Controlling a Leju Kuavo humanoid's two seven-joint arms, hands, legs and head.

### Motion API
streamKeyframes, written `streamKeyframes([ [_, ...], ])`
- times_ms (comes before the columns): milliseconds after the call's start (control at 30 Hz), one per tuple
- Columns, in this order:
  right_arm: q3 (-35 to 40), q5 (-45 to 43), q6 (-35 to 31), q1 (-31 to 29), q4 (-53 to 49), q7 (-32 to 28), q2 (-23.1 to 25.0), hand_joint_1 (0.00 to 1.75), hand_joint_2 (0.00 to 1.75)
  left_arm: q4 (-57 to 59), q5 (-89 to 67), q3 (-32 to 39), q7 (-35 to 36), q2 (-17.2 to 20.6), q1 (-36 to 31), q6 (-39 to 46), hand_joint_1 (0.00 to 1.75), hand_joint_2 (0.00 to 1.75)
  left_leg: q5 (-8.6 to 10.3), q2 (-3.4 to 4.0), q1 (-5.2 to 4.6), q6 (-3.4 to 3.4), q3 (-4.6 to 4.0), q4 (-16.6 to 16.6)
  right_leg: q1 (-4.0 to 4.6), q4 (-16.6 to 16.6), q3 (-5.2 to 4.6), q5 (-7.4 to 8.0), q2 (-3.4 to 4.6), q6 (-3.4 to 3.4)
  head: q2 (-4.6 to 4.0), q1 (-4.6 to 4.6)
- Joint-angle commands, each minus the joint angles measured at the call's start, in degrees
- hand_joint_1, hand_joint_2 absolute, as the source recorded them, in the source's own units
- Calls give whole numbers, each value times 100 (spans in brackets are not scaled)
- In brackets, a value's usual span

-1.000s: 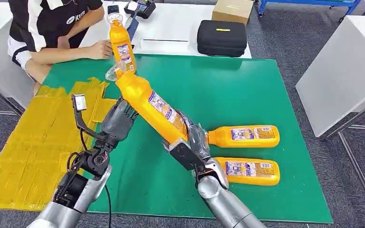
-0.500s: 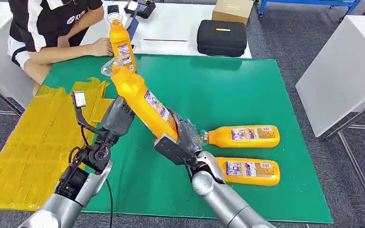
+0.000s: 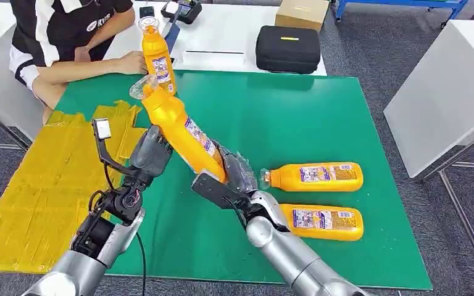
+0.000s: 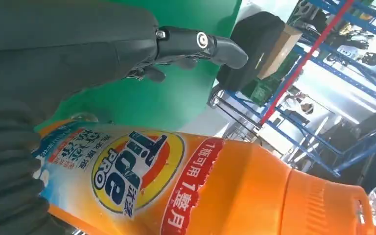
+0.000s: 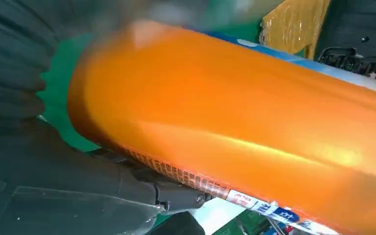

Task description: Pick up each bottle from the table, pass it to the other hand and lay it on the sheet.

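The right hand [image 3: 231, 176] is gripping the base of a tilted bottle [image 3: 182, 132], offering it to the left hand [image 3: 152, 153], whose fingers are lying apart just beside its middle. This looks like the handover; next the left must close before the right releases.

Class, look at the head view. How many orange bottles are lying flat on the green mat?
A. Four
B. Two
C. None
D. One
B: two lying bottles rest side by side on the green mat, near the right hand; a third, the tilted bottle, is held up in that hand, and a fourth, the upright bottle, stands at the far edge.
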Motion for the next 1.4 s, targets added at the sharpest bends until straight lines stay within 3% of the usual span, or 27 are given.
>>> streamKeyframes([
  [33,656,124,272,-279,608,-76,175,175,175,620,-82,-90,83,-87,-496,37,0,175,-10,-6,3,2,17,4,5,3,17,-10,-1,-23,0,0],
  [133,639,97,264,-312,670,-94,193,175,175,705,-60,-64,83,-108,-532,38,0,175,-32,-13,3,5,50,16,7,18,49,-33,-2,-49,0,0],
  [233,621,64,229,-320,721,-142,209,175,175,770,-51,-39,69,-123,-548,16,0,175,-11,-6,3,3,19,3,5,2,18,-10,-1,-22,0,0],
  [400,565,1,128,-304,735,-168,202,175,175,794,-72,-19,63,-133,-545,18,0,175,-32,-13,4,6,52,14,8,14,51,-31,-2,-48,0,0],
  [467,540,-18,92,-302,726,-173,185,175,175,803,-82,-9,65,-139,-543,26,0,175,-8,-7,2,2,14,1,4,1,14,-7,-2,-19,0,0],
  [800,372,-47,8,-226,612,19,214,175,175,859,-149,-15,8,-97,-582,103,0,175,-18,-6,2,4,30,6,6,6,28,-16,1,-32,0,0],
  [1000,746,419,86,-262,655,-107,166,175,175,768,-142,-45,16,-101,-496,164,0,175,-23,-3,2,5,38,7,5,6,35,-20,5,-34,0,0],
  [1167,1229,765,382,-242,525,-595,53,175,175,901,-127,-95,-11,-149,-568,90,0,175,-12,-5,2,3,18,3,5,2,19,-10,0,-23,0,-2],
  [1333,1264,806,360,-223,491,-613,50,175,175,918,-132,-100,-20,-148,-574,86,2,175,-16,-6,4,3,23,5,6,4,24,-14,1,-29,0,0],
  [1367,1272,822,371,-202,433,-618,42,175,175,948,-135,-93,-38,-143,-581,102,126,175,-26,-10,3,4,38,11,7,11,39,-25,0,-39,0,0],
  [1400,1249,821,392,-186,387,-626,33,175,175,970,-141,-83,-66,-152,-589,133,175,175,-16,-6,5,2,23,5,7,4,24,-15,1,-29,0,0],
])
